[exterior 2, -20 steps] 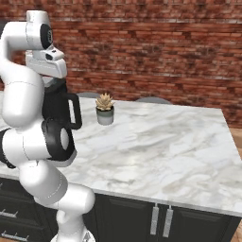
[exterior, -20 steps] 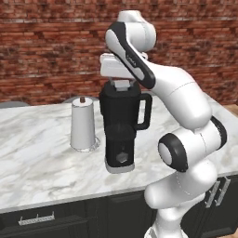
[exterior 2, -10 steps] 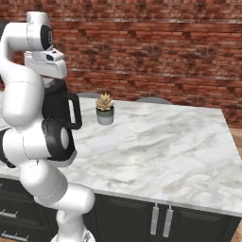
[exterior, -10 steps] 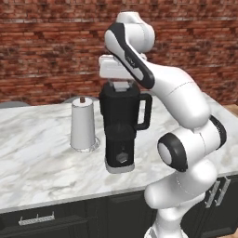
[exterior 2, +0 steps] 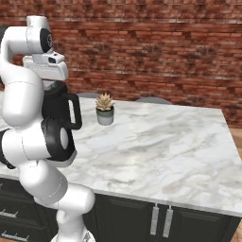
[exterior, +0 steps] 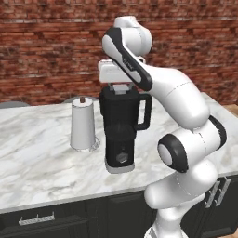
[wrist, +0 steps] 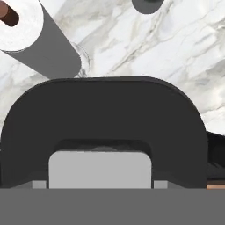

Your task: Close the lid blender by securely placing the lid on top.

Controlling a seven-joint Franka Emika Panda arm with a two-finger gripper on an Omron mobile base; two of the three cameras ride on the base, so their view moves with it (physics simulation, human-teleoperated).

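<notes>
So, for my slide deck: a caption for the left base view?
Robot gripper just above the blender on a marble counter, beside a paper towel roll.

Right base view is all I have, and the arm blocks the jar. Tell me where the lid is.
Observer: Hand view: the lid lies close under the camera, grey centre nearest.
Operator: Give the tool's height.
Observer: Left base view: the tool is right at the top of the blender. I cannot tell if the lid is seated.
Operator: Name any neighbours.
Observer: A white-grey cylinder stands beside the blender, apart from it.
</notes>
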